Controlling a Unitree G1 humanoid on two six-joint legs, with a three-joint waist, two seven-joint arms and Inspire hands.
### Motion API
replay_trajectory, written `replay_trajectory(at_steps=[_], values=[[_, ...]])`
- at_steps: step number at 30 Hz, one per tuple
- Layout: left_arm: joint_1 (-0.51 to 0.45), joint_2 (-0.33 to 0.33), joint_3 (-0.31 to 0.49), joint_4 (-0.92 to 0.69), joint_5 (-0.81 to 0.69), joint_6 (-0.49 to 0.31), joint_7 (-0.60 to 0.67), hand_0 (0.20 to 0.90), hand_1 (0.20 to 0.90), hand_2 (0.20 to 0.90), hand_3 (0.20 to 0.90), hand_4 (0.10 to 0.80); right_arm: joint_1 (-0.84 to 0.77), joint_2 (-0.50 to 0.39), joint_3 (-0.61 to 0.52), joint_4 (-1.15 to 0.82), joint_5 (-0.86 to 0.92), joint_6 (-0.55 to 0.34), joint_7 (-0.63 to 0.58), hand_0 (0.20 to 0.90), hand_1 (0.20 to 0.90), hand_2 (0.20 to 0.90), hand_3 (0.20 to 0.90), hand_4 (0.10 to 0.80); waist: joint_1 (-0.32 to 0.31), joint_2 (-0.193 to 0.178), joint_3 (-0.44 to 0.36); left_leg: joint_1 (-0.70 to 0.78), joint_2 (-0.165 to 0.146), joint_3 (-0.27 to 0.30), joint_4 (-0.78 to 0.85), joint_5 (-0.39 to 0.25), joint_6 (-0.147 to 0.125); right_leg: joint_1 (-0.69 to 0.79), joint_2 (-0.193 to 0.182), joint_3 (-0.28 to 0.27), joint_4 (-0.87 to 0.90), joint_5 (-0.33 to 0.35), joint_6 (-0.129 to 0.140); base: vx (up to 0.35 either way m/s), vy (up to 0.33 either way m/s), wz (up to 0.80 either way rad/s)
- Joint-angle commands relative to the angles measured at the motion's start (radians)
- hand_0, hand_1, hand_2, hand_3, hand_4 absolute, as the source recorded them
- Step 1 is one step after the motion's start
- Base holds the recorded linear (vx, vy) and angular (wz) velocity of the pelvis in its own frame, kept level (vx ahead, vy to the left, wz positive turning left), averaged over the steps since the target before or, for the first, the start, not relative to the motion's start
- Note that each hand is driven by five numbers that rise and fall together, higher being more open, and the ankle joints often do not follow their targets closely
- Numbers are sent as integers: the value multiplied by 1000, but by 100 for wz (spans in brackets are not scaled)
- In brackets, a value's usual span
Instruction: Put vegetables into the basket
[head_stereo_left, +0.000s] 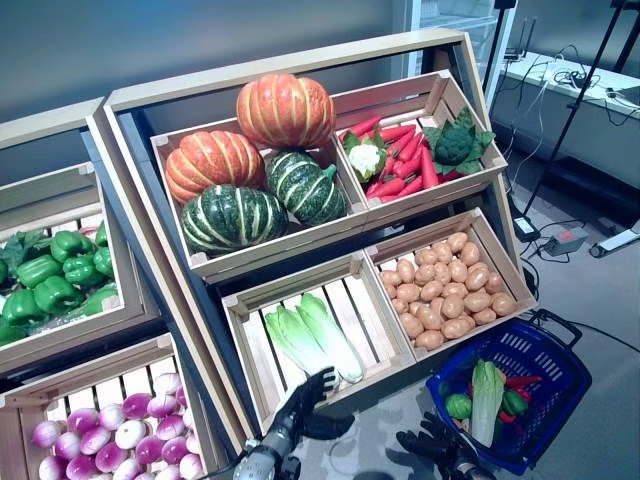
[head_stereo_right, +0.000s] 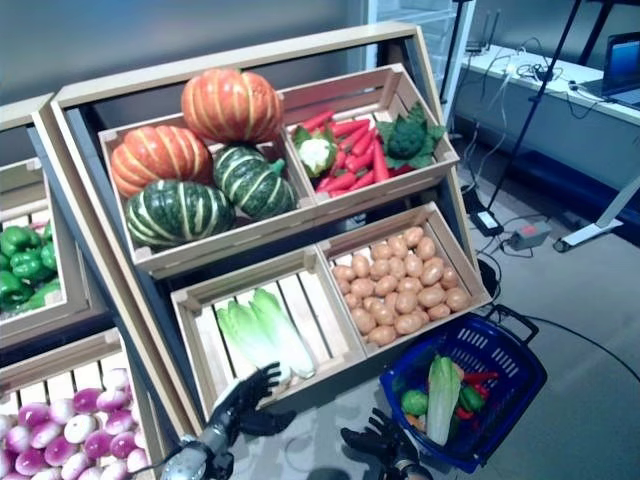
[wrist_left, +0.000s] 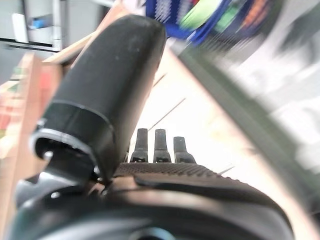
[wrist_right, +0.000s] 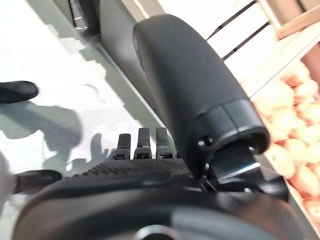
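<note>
Two pale green napa cabbages (head_stereo_left: 312, 336) lie in the lower left wooden crate (head_stereo_left: 250, 300) of the stand. My left hand (head_stereo_left: 300, 403) is open at that crate's front edge, fingers straight and pointing up toward the cabbages without touching them; its own wrist view shows the hand (wrist_left: 115, 75) empty. On the floor to the right stands the blue basket (head_stereo_left: 548, 345), holding a napa cabbage (head_stereo_left: 487, 398), green peppers and red chillies. My right hand (head_stereo_left: 435, 445) hangs open and empty just left of the basket, and its wrist view shows the hand (wrist_right: 185, 80) over the floor.
The top crates hold pumpkins (head_stereo_left: 250, 160), and red chillies (head_stereo_left: 405, 160) with a cauliflower and broccoli. Potatoes (head_stereo_left: 445, 290) fill the lower right crate. A second stand at the left holds green peppers (head_stereo_left: 55, 270) and purple onions (head_stereo_left: 110, 430). A table (head_stereo_left: 570, 95) and stands are behind.
</note>
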Motion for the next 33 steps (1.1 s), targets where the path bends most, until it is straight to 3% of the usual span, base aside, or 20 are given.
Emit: replay_trajectory(at_steps=[1,5,7,14,19,23,28,33], values=[[-152,66,30,-141,111,-216,146,900,900,900,900,800,-77,46,-7,14,46,-23,-26,900,900,900,900,800,31,-76,10,-32,-38,8,-5,-33,-10,26,-49,-31,1,-11,-13,-5,-8,12],[-169,81,38,-225,199,-298,215,900,900,900,900,800,-71,58,-8,34,48,-26,-25,900,900,900,900,800,45,-83,1,-27,-40,1,-5,-39,-8,31,-53,-43,1,-12,-9,35,-16,9],[-184,83,38,-261,236,-301,263,900,900,900,900,800,-66,68,-2,44,39,-29,-25,900,900,900,900,800,43,-88,-5,-25,-39,3,-5,-41,-9,33,-53,-43,1,-12,-7,75,-13,1],[-222,79,56,-269,223,-183,357,900,900,900,900,800,-63,71,11,48,22,-20,-26,900,900,900,900,800,31,-89,-4,-27,-40,10,-5,-37,-10,30,-49,-30,1,-13,-7,48,14,-3],[-218,55,97,-208,41,-75,380,900,900,900,900,800,-56,65,-1,8,82,-21,-39,900,900,900,900,800,20,-86,19,-33,-39,14,-5,-27,-10,22,-44,-17,1,-11,-12,74,35,-2],[-223,34,142,-194,8,-56,442,900,900,900,900,800,-59,50,9,-109,130,-38,-54,900,900,900,900,800,20,-91,77,-96,-28,17,36,-19,-7,-41,-49,-11,42,-14,-26,-83,1,-6],[-364,8,142,-121,23,-81,625,900,900,900,900,800,-171,3,60,-237,126,-62,-90,900,900,900,900,800,-1,-95,212,-272,-20,10,202,-27,-8,-220,-63,9,223,-57,-54,-248,33,-9],[-476,-28,150,-46,52,-81,801,900,900,900,900,800,-228,-8,85,-239,132,-48,-107,900,900,900,900,800,-28,-104,262,-360,-7,13,366,-68,-10,-307,-82,40,377,-111,-70,-79,49,-6]])
